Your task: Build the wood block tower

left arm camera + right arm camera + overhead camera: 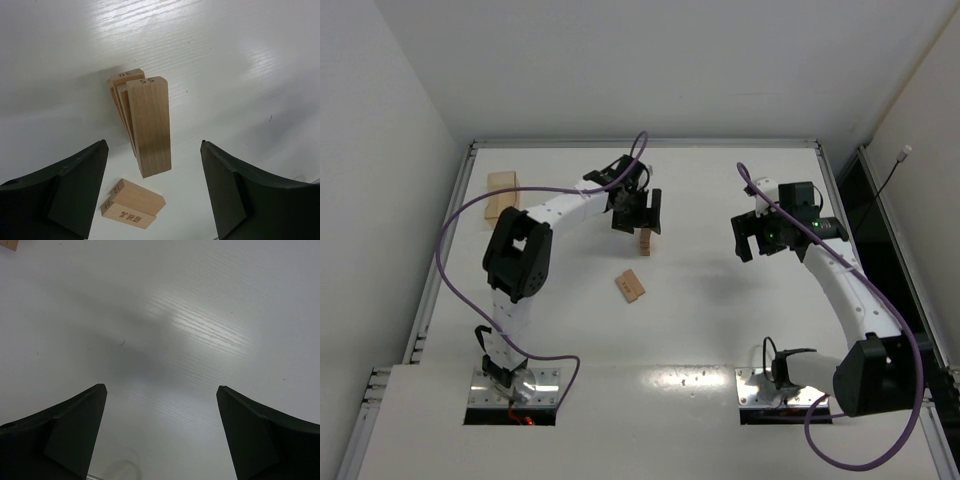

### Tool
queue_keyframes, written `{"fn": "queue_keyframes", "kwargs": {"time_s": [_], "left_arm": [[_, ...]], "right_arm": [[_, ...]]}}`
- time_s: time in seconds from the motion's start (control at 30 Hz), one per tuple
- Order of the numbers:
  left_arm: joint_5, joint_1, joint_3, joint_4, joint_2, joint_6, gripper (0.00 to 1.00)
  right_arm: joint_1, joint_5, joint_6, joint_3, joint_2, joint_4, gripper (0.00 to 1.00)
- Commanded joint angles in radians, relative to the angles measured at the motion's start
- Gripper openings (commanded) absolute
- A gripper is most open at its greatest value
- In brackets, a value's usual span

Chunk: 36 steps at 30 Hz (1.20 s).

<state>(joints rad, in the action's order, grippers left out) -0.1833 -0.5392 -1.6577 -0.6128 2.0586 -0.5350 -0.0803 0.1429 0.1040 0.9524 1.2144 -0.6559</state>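
The wood block tower [644,241] is seen standing near the middle of the white surface [720,320], a little toward the far side. It is made of small tan bars, and one bar [149,125] is marked 55. The left fingers [75,185] are held wide apart above the tower, one on each side, and the tower is not touched by them. Two loose blocks [132,204] are seen lying side by side near the tower. The right fingers [70,427] are spread wide too, over the surface and well apart from the tower. A pale wooden box [503,193] is set at the far left edge. What is inside it cannot be told.
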Motion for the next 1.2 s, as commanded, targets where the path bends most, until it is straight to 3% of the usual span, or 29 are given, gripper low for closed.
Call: {"fn": "queue_keyframes", "kwargs": {"time_s": [0.0, 0.2, 0.6, 1.17], "left_arm": [[-0.008, -0.002, 0.015, 0.031, -0.066, 0.003, 0.71], [0.010, -0.011, -0.026, 0.031, 0.001, 0.012, 0.62], [0.047, -0.011, -0.129, 0.002, 0.077, 0.040, 0.62], [0.102, -0.011, -0.180, -0.018, 0.127, 0.058, 0.53]], "right_arm": [[0.005, 0.027, -0.012, 0.023, -0.007, 0.029, 0.90], [0.005, 0.037, -0.012, 0.032, -0.016, 0.029, 0.90], [0.005, 0.046, -0.012, 0.032, -0.007, 0.029, 0.90], [0.014, 0.046, -0.012, 0.042, 0.002, 0.029, 0.90]]}}
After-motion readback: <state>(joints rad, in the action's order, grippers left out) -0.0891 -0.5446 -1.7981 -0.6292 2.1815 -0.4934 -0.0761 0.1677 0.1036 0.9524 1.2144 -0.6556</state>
